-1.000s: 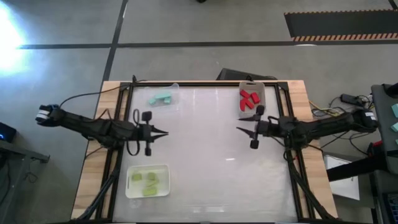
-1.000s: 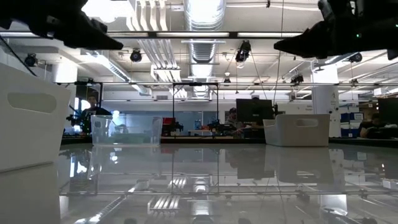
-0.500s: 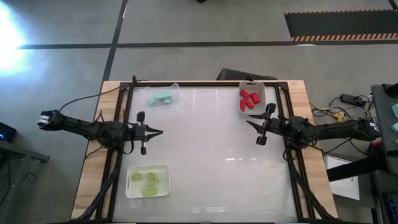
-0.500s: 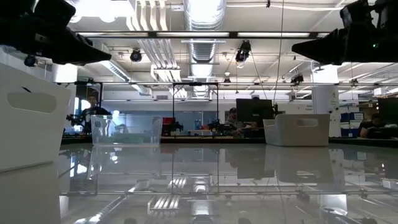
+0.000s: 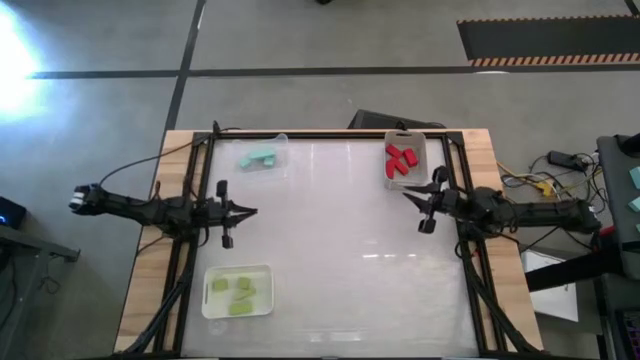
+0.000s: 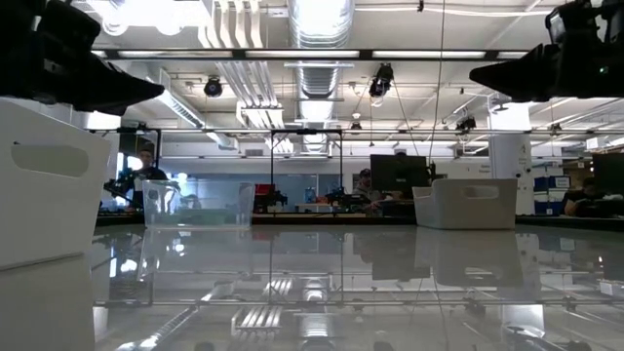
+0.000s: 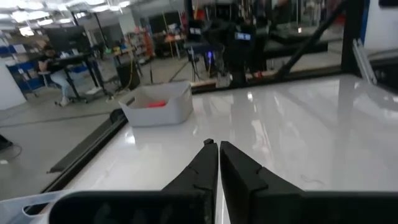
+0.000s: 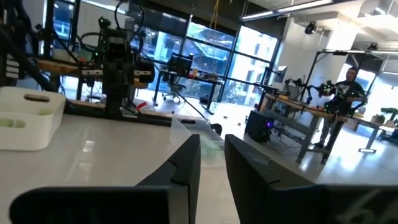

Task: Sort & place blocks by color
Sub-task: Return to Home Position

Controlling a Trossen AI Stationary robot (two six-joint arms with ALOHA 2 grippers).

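The blocks lie sorted in three trays. Teal blocks (image 5: 260,157) are in a clear tray (image 5: 281,166) at the far left. Red blocks (image 5: 400,158) are in a white tray (image 5: 420,146) at the far right, also seen as red blocks (image 7: 155,104) in the left wrist view. Yellow-green blocks (image 5: 237,293) are in a white tray (image 5: 268,270) at the near left. My left gripper (image 5: 252,211) (image 7: 217,144) hangs shut over the table's left side, pointing level toward the middle. My right gripper (image 5: 407,193) (image 8: 212,146) hangs over the right side, its fingers nearly together with nothing between them.
The glossy white tabletop (image 5: 340,250) lies bare between the two grippers. Black frame rails (image 5: 190,200) run along the left and right sides. In the low view the near white tray (image 6: 44,190) stands close at the left. People sit at desks in the room beyond.
Both arms have drawn back and sunk a little: the left gripper toward the table's left edge, the right gripper toward the right edge and slightly farther away. The right gripper's fingers have moved closer together. The blocks and trays have stayed put.
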